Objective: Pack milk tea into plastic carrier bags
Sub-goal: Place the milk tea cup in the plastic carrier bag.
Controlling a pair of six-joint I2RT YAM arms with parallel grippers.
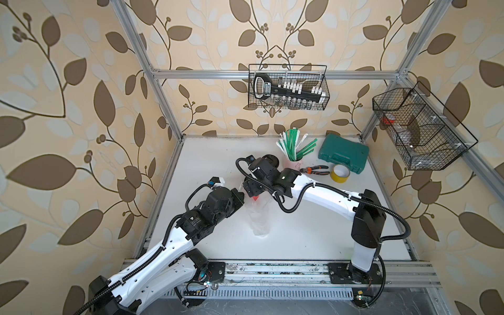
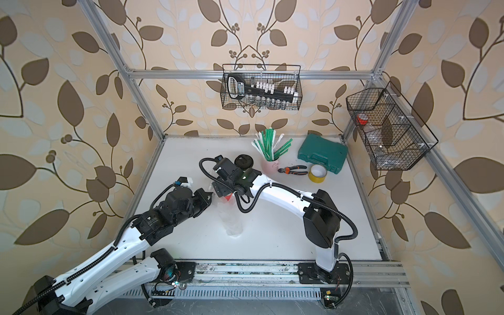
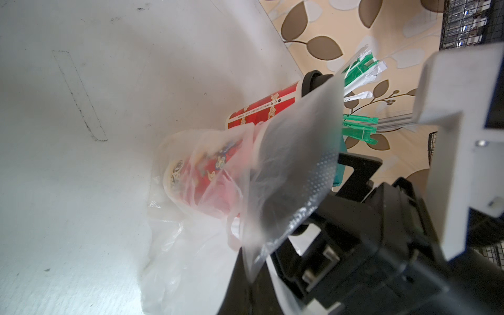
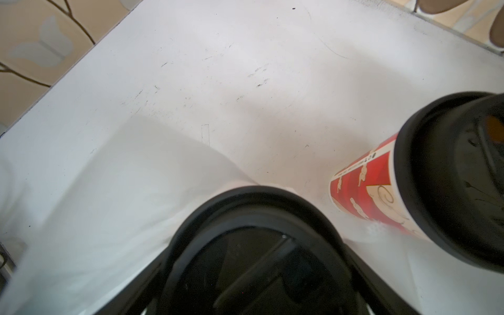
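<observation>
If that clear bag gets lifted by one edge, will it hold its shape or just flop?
Probably flops: the bag lies limp and crumpled, and the edge pinched in the left jaws is only a thin, see-through film. It looks very light, so the cup in it would likely pull it taut and decide its shape.

Left pincer (image 1: 243,198) pinched closed, right pincer (image 1: 252,191) clamped wide.

Robot lab test cell. Silver aluminium extrusion frame (image 1: 272,74) boxes in white table (image 1: 218,163); beige leaf-print wallpaper (image 1: 68,109) as backdrop. White-and-black left arm (image 1: 163,249), right arm (image 1: 327,197) bolted to metal rail (image 1: 272,268). Black wire baskets (image 1: 286,107) (image 1: 425,159) hang on frame. Green hard plastic case (image 1: 343,155), orange-handled pliers (image 1: 313,169), yellow tape roll (image 1: 340,173) on table.
</observation>
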